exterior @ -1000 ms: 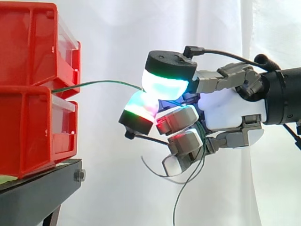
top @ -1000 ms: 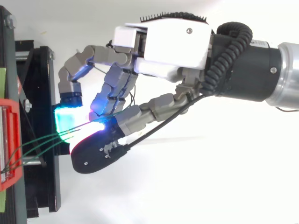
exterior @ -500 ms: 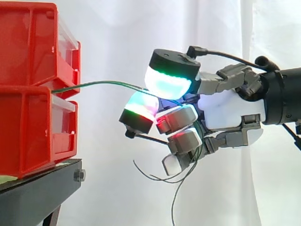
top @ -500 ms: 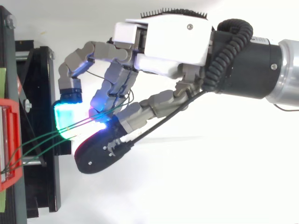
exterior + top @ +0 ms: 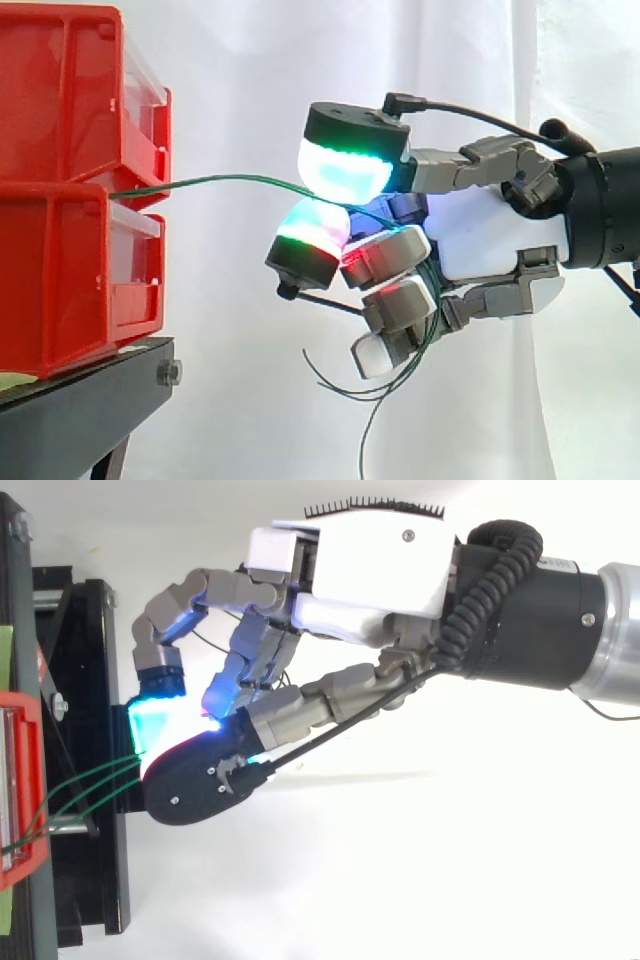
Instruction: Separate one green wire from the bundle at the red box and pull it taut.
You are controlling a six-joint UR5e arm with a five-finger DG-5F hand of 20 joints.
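Thin green wires (image 5: 92, 784) come out of the red box (image 5: 20, 780) at the left and run right to my hand (image 5: 370, 575). In the side view one green wire (image 5: 200, 181) leaves the gap between the two stacked red bins (image 5: 60, 270) in a shallow arc. It passes between the thumb pad above and a finger pad (image 5: 310, 232) below. My hand (image 5: 490, 235) is curled, pinching the wires between thumb and finger. Loose green ends (image 5: 345, 388) hang slack under the curled fingers.
The bins sit on a black stand (image 5: 80, 400), also seen from above as a black frame (image 5: 85, 680) just left of the fingertips. A white curtain hangs behind. The arm comes in from the right.
The thumb lifted a little, then came down again further left, toward the box, over the wires. The hanging wire ends under the hand shifted.
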